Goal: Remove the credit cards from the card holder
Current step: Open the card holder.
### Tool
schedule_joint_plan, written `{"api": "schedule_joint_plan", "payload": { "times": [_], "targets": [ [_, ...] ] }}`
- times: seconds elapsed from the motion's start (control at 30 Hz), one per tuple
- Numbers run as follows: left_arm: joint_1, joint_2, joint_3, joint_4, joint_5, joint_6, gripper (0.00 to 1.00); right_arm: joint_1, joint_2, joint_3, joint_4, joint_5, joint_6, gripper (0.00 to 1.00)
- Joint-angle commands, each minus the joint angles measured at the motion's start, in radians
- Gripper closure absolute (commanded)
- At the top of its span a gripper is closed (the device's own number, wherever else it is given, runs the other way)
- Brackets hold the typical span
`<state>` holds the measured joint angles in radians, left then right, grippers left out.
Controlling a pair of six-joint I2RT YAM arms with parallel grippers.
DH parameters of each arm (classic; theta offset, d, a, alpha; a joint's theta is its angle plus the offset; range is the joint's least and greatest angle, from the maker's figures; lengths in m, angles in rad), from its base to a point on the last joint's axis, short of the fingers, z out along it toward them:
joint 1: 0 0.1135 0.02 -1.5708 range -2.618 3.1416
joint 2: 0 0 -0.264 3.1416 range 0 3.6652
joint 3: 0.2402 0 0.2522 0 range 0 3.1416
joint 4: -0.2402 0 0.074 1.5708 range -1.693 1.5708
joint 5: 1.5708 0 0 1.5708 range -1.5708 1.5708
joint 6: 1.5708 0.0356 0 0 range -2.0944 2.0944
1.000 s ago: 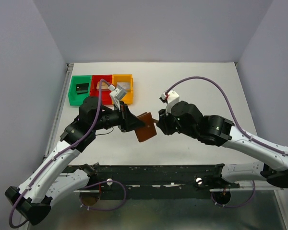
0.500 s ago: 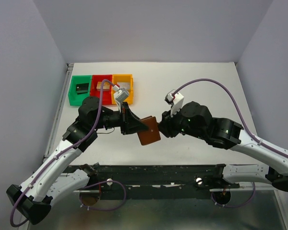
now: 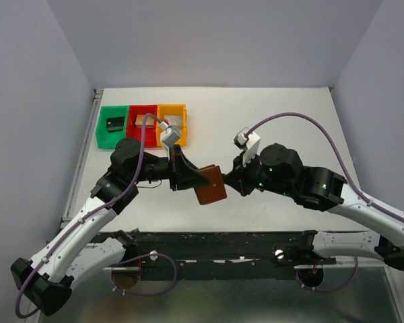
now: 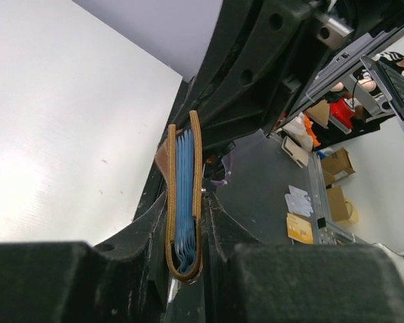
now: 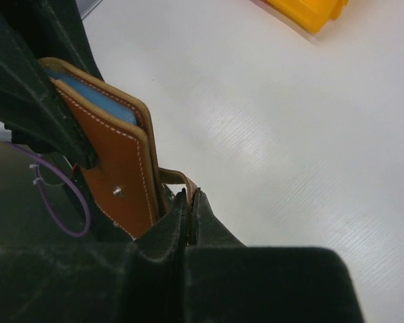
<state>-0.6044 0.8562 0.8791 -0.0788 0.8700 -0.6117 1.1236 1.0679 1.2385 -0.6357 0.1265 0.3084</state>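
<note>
Clamping card holder (image 3: 210,186) on edge in my left pincer (image 4: 186,259); my right pincer (image 5: 189,202) closed together at its snap tab (image 5: 177,177).

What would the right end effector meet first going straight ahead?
The card holder: its snap tab sits at the right end effector's shut tips, and the left end effector grips it.

The left hand (image 4: 185,232) is gripping the card holder (image 4: 196,161) edge-on toward 6 o'clock, its dark fingers (image 4: 74,282) pressing on both brown leather leaves. Pale blue layers (image 4: 185,195) are showing packed between the leaves; cards and pockets cannot be told apart. The white table (image 4: 60,114) is filling the 9 to 11 o'clock side. A black arm (image 4: 256,67) is crossing from 12 to 2 o'clock. Cardboard boxes (image 4: 337,165) are sitting at 3 o'clock.
</note>
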Motion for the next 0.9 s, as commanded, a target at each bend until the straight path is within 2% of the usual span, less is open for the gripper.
{"api": "schedule_joint_plan", "payload": {
  "times": [0.0, 0.07, 0.1, 0.2, 0.27, 0.4, 0.53, 0.57, 0.63, 0.87],
  "targets": [
    [0.009, -0.016, -0.064, 0.131, -0.026, 0.017, 0.7, -0.001, -0.048, 0.004, -0.019, -0.059, -0.028, 0.99],
    [0.009, -0.019, -0.103, 0.209, -0.049, -0.014, 0.52, -0.001, -0.059, 0.004, -0.035, -0.068, -0.025, 1.0],
    [0.009, -0.02, -0.13, 0.249, -0.057, -0.042, 0.45, -0.001, -0.063, 0.004, -0.039, -0.073, -0.019, 1.0],
    [0.011, -0.02, -0.207, 0.397, -0.086, -0.123, 0.34, -0.001, -0.074, -0.01, -0.038, -0.09, -0.003, 1.0],
    [0.009, -0.017, -0.259, 0.492, -0.104, -0.186, 0.29, -0.001, -0.078, -0.017, -0.036, -0.093, 0.011, 1.0],
    [0.009, -0.002, -0.336, 0.654, -0.109, -0.264, 0.27, -0.001, -0.082, -0.016, -0.045, -0.107, 0.021, 1.0],
    [0.009, -0.009, -0.38, 0.708, -0.144, -0.289, 0.2, -0.001, -0.077, 0.013, -0.084, -0.102, 0.026, 1.0],
    [0.009, -0.014, -0.399, 0.747, -0.149, -0.302, 0.07, -0.001, -0.072, 0.019, -0.088, -0.105, 0.028, 1.0],
    [0.009, -0.02, -0.431, 0.832, -0.157, -0.333, 0.01, -0.002, -0.06, 0.035, -0.102, -0.113, 0.031, 0.99],
    [0.009, -0.045, -0.462, 0.869, -0.157, -0.338, 0.01, -0.001, -0.037, 0.056, -0.119, -0.117, 0.067, 1.0]
  ]
}}
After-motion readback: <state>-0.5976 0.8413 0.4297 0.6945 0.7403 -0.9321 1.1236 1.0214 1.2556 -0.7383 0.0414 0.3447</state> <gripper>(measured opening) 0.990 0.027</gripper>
